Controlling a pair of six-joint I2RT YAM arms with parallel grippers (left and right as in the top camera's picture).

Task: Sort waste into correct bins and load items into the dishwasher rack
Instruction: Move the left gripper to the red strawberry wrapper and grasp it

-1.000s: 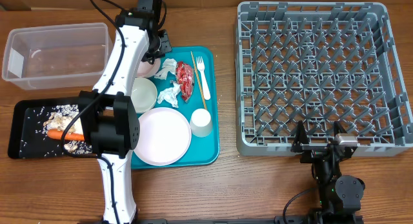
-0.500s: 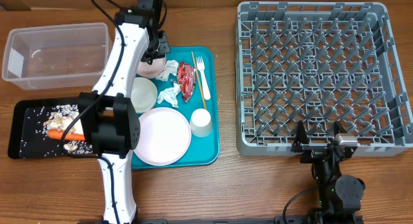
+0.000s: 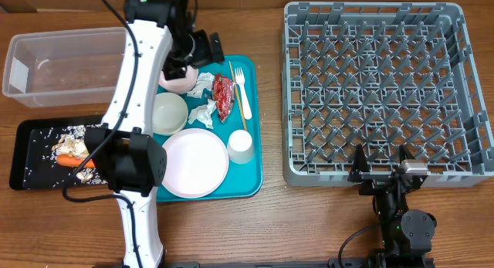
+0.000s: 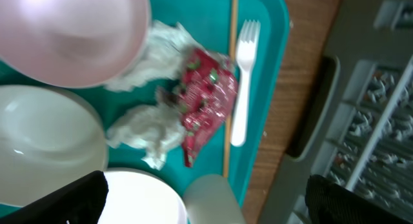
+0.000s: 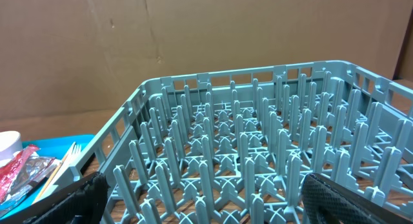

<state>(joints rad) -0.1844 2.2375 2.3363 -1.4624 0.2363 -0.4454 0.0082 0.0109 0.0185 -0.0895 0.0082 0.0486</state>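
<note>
Waste sits in two places on my feed: the orange carrot (image 3: 68, 159) and pale food scraps (image 3: 71, 133) lie in the black tray (image 3: 27, 144) at the left edge of the table, while two crumpled napkins (image 4: 147, 132) and the red wrapper (image 4: 206, 98) lie on the teal serving tray (image 3: 253, 113). The wrapper lies between the napkins and the wooden stick (image 4: 231, 69), with the white fork (image 4: 242, 82) just beside the stick on its other side, tines toward the back of the table. The clear tub (image 3: 65, 63) stands behind the black tray. On the teal tray I also see a bowl (image 3: 171, 112), the round plate (image 3: 194, 164) in front of it and the small cup (image 3: 241, 146) at the plate's right. A second bowl (image 4: 71, 37) sits at the tray's back left, partly under the left arm from overhead. The left gripper (image 3: 203, 49) hovers above the tray's back edge, its fingers (image 4: 71, 198) spread wide, and its wrist camera looks down on the wrapper and napkins between them. The dishwasher rack (image 3: 386, 90) fills the right side of the table, pegs upright. The right gripper (image 3: 382, 169) sits raised at the rack's front wall, fingers (image 5: 77, 198) parted wide, facing into the rack.
</note>
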